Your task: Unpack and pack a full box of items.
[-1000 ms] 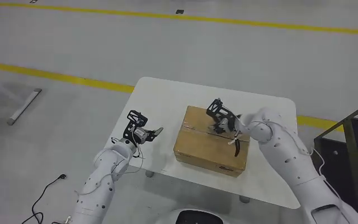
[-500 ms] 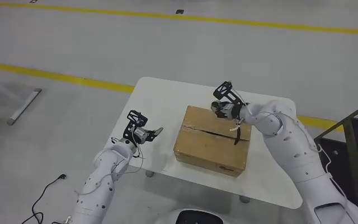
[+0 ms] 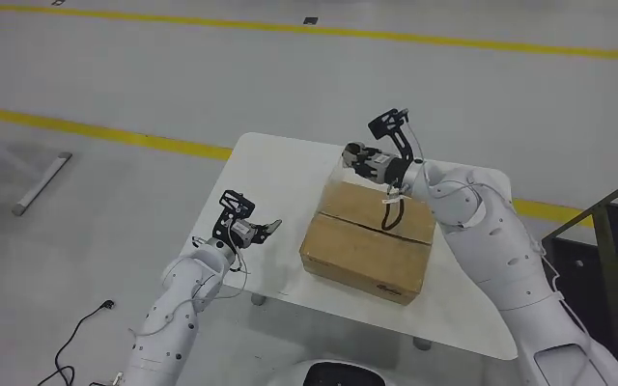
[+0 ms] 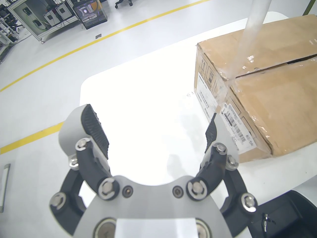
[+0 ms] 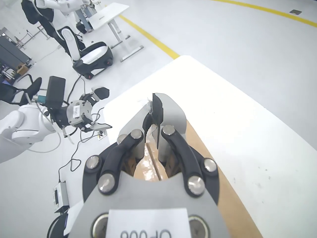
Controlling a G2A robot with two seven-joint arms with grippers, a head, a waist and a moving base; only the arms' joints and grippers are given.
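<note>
A brown cardboard box (image 3: 367, 241) sits on the white table (image 3: 280, 164), flaps down along its middle seam. My right gripper (image 3: 352, 154) hovers past the box's far edge, shut on the end of a clear tape strip (image 5: 149, 104). In the left wrist view that tape strip (image 4: 250, 30) stretches taut from the seam end at the box (image 4: 272, 92) corner upward. My left gripper (image 4: 150, 115) is open above the table's left side, a short way from the box's labelled end, nothing between its fingers. It also appears as the left gripper (image 5: 102, 108) in the right wrist view.
A dark metal frame (image 3: 579, 251) stands off the table's right side. Bare table (image 4: 148, 87) lies left of and behind the box. Another robot and a white table (image 5: 109, 15) stand far off on the floor.
My right gripper has gone from above the box's seam up and toward the far edge, drawing the tape off with it. The left arm has stayed put.
</note>
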